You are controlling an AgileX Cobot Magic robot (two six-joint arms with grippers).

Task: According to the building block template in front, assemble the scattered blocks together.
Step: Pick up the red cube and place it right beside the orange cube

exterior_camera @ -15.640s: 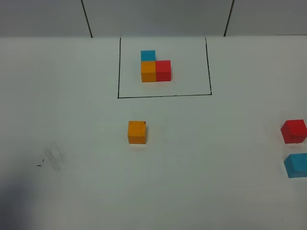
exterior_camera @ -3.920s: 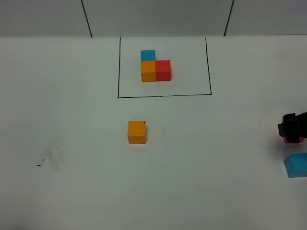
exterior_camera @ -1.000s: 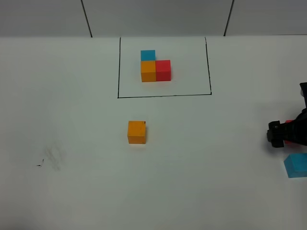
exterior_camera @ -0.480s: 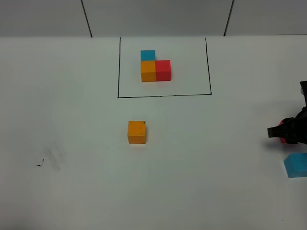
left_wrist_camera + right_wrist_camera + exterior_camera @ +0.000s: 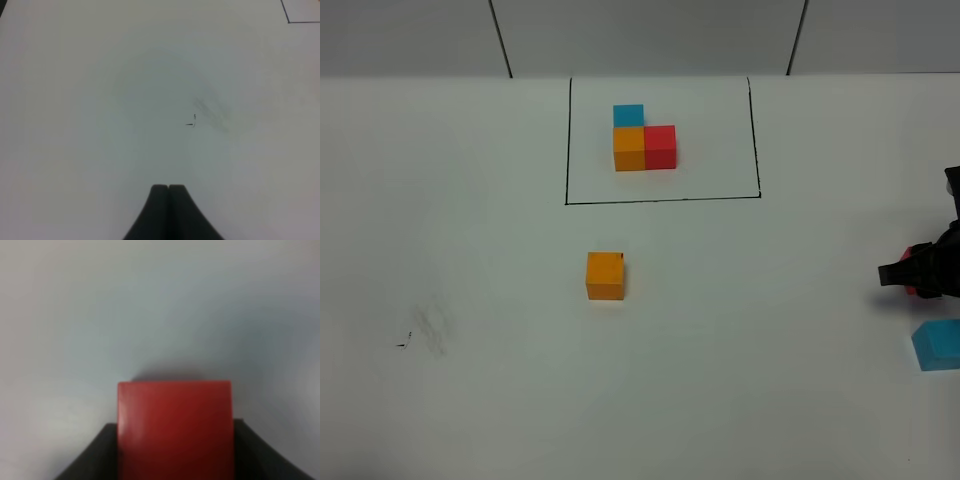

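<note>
White counter (image 5: 470, 400), right of the matte orange cube (image 5: 605, 276): my right pincer (image 5: 905, 278), just closed, is gripping the matte red cube (image 5: 175, 430), ready for carrying.

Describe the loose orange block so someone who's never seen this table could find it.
Find the black hand-drawn rectangle at the far side of the white table. Just outside its near edge, toward its left corner, sits the orange cube. Unlike the framed orange cube, which touches a red cube and a blue cube, it stands alone, unframed.
</note>
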